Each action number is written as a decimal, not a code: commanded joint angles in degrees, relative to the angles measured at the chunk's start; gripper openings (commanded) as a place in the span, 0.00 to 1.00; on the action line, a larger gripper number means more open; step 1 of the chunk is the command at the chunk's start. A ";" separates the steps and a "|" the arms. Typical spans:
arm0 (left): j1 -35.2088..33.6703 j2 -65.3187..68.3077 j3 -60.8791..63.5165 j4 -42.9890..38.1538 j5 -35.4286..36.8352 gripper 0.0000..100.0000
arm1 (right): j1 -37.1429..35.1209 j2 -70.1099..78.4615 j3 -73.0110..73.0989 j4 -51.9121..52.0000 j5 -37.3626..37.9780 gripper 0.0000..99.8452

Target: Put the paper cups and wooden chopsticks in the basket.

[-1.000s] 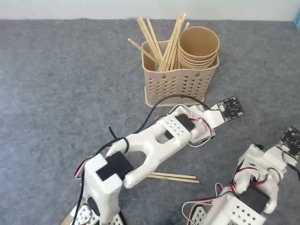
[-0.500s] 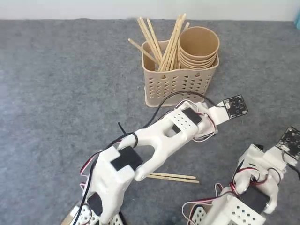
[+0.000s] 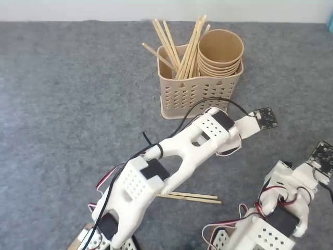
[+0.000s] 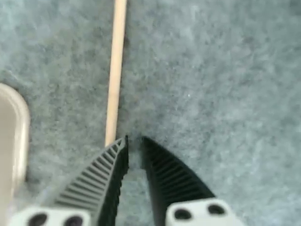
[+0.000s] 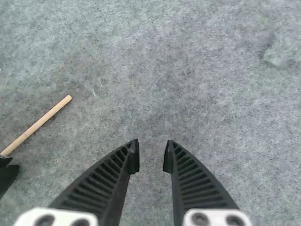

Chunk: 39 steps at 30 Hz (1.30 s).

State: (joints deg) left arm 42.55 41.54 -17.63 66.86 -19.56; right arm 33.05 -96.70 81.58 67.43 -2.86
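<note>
Grey carpet [image 3: 62,104] spreads everywhere, meeting perhaps a pale wall [image 3: 156,9] behind.

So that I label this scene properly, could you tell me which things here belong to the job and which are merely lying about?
Belongs to the job:
basket
paper cups, stacked in it
chopsticks, standing in it
loose chopsticks, lying on the carpet

Not part of it:
grey carpet
wires on the arms

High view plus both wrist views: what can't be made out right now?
- High view: loose chopsticks, one end of each hidden under the left arm.
- High view: paper cups, the stack's lower part hidden by the basket wall; count unclear.
- Left wrist view: chopstick beside the left tool, far end cut off by the edge.
- Right wrist view: second chopstick, one end cut off at the edge.
</note>
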 commanded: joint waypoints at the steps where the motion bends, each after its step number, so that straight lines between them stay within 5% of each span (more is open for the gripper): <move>1: -0.09 -0.70 -3.38 1.41 -0.70 0.02 | 0.22 -0.31 -0.35 -0.48 0.26 0.10; 12: -0.53 -0.18 -6.81 -4.92 -0.35 0.02 | 0.22 -0.57 -0.35 -0.40 0.35 0.10; 21: -3.87 1.41 -7.16 -4.57 -0.79 0.21 | 0.22 -0.57 -0.35 -0.31 0.35 0.10; 39: 0.09 26.55 -49.71 33.58 -13.54 0.01 | 0.22 -0.75 -0.35 -0.40 0.35 0.10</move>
State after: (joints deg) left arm 41.58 65.54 -60.26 92.79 -32.04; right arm 33.05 -96.70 81.58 67.43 -2.86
